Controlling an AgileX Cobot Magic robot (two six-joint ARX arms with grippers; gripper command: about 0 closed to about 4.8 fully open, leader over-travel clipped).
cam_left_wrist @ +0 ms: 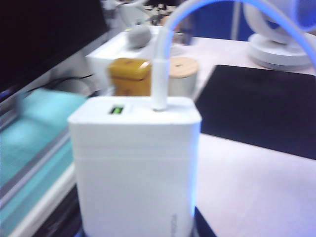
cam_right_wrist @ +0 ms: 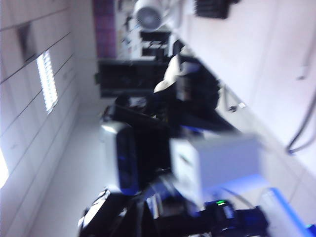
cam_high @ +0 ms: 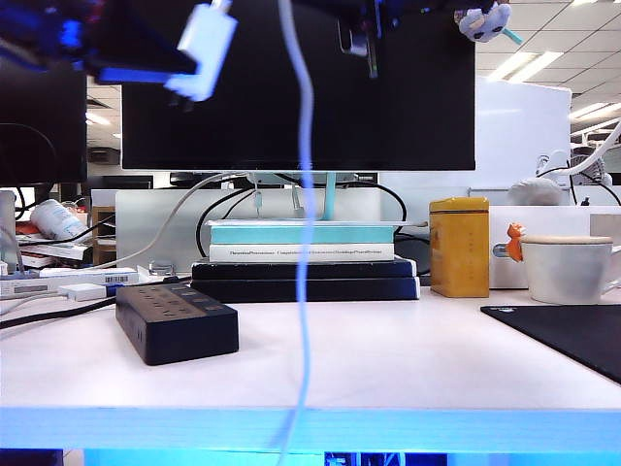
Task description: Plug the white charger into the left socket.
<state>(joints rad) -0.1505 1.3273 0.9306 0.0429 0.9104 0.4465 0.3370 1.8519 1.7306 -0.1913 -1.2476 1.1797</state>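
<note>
The white charger [cam_high: 204, 49] hangs high at the upper left of the exterior view, tilted, with my left gripper [cam_high: 160, 63] shut on it. In the left wrist view the white charger [cam_left_wrist: 136, 163] fills the middle, port face in view at the top, and its white cable [cam_left_wrist: 159, 74] arcs off that face. That cable [cam_high: 306, 243] drops past the table's front edge. The black power strip [cam_high: 177, 320] lies on the table at the left, well below the charger; its left socket [cam_high: 146, 290] is bare. My right gripper [cam_high: 371, 49] is shut and empty near the top, in front of the monitor.
A black monitor [cam_high: 388, 97] stands behind stacked books [cam_high: 301, 262]. A yellow tin [cam_high: 459, 248], a lidded white mug [cam_high: 568, 267] and a black mat [cam_high: 572, 335] are on the right. Cables, a small flat white piece [cam_high: 82, 291] and clutter lie left of the strip.
</note>
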